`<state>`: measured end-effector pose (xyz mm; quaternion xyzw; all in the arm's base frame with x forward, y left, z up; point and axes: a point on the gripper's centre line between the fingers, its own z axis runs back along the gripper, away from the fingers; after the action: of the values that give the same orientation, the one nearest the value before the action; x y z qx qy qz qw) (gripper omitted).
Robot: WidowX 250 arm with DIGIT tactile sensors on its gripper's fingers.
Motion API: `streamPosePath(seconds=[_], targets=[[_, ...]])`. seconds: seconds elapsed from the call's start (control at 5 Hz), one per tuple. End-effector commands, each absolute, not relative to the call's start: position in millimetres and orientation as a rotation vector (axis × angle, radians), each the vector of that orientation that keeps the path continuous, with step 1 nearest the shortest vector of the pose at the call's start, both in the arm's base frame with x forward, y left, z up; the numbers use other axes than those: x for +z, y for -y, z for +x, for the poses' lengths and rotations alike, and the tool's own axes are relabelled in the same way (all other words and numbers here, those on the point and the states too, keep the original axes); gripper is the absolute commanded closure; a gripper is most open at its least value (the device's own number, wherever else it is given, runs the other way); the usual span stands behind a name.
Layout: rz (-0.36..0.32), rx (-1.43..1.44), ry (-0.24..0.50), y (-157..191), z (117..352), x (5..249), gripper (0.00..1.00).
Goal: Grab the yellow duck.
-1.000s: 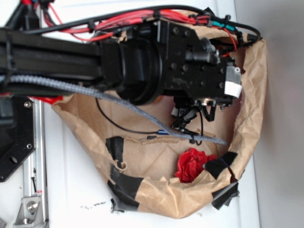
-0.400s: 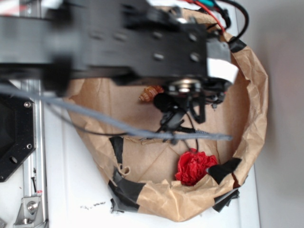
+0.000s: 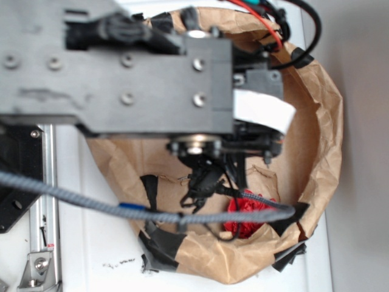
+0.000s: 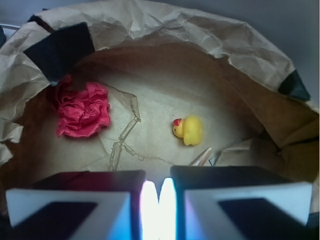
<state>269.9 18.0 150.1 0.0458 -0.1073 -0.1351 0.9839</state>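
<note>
From the wrist view, reading left to right: the crumpled red ruffled fabric flower (image 4: 82, 110) lies at the left of the brown paper bag's (image 4: 200, 30) floor, and the small rounded yellow rubber duck (image 4: 189, 130) sits right of centre, beak toward the flower, well apart from it. The black gripper (image 4: 152, 200) fills the bottom edge, its two fingers (image 4: 70, 200) nearly together, with only a bright sliver between them and nothing held.

In the last second the arm has swung lower in the exterior view, from over the bag's back wall toward the flower side, covering the orange-brown shell that showed briefly (the duck is hidden under the arm there). The duck is not yet reached; I judge the fingers must spread and shift right before descending.
</note>
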Motion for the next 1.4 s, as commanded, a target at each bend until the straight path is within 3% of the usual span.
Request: streamPosePath(seconds=[0.0,0.4,0.6,0.8,1.0,1.2], targets=[[0.112,-0.430,0.356,-30,285,125,0.00],[0.128,-0.439,0.296,-51,318,77,0.00],[0.130,-0.409,0.213,-68,328,51,0.00],[0.138,-0.381,0.172,-83,330,37,0.00],[0.111,-0.369,0.125,-79,329,26,0.07],[0.078,-0.329,0.158,-70,321,47,1.00]])
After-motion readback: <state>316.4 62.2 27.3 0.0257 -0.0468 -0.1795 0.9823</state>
